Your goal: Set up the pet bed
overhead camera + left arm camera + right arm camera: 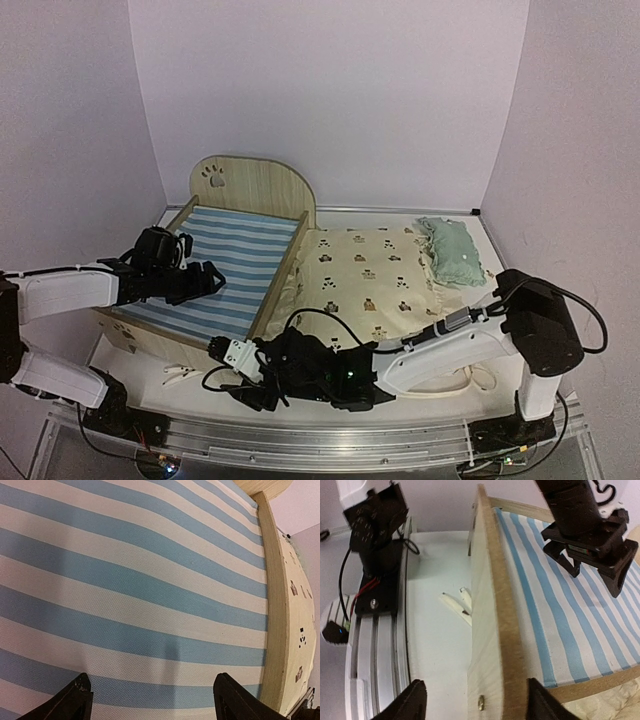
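The pet bed [278, 275] sits on the left half of the white table [128, 352], with its arched headboard [262, 188] and paw cutout at the far end and its foot board [490, 630] nearest my arm bases. The blue-and-white striped base [150, 580] lies flat inside the low rails. From overhead I see my left gripper [207, 278] reaching in from the left and hanging over the middle of the stripes. On its wrist camera the two black fingertips [75, 700] stand wide apart above the fabric, and I have nothing in that claw. My right arm stretches from its base on the right along the near edge of the table, and the right gripper [480, 700] is at the foot board, close to its right-hand corner. Its wrist camera shows the jaws parted with the wooden board standing between them. One finger is well clear on the table side and the other is just beside the board's inner edge, on the striped side. I cannot tell whether that finger touches the wood, but the claw is not clamped on the board. Just right of the bed a cream cushion [370, 275] with small bear prints lies flat on the table, its left edge against the bed's right rail. A mint green pillow [455, 250] rests on the cushion's far right corner. Two short cream strips [456, 602] lie on the table just in front of the foot board
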### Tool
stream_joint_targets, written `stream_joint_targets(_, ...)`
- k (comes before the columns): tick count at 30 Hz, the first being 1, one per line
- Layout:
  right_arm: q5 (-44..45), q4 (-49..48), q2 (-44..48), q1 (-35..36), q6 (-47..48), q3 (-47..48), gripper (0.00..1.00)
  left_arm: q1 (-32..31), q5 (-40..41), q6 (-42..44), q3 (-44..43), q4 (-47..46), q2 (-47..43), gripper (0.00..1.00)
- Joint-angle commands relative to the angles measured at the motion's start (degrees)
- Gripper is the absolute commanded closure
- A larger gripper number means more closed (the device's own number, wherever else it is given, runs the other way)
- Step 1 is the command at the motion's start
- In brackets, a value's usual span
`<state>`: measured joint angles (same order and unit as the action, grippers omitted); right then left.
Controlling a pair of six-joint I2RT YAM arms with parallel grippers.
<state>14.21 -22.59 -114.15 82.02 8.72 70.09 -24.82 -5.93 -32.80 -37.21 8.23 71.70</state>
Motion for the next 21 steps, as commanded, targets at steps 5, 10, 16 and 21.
stream_joint_targets(5, 7.90, 19.53, 8.36, -2.59, 7.05, -0.26, 0.03, -0.14, 4.37, 1.63, -5.81, 7.16, -1.89, 0.14)
stream_joint_targets(10, 4.61, 22.57, 14.34, -9.89, 6.13, 0.13, 0.02, -0.14, 6.79, 1.77, -7.95, 12.00, -4.27, 0.09)
stream_joint_targets(16, -0.19, 21.34, 13.58, -22.68, 6.51, 5.03, 0.02, -0.14, 10.32, 0.09, -11.29, 19.21, -5.87, 0.01)
stream_joint_targets(21, -4.74, 20.80, 4.73, -32.88, 7.61, 18.48, 0.02, -0.14, 10.08, -2.70, -11.65, 22.65, -7.44, 0.01)
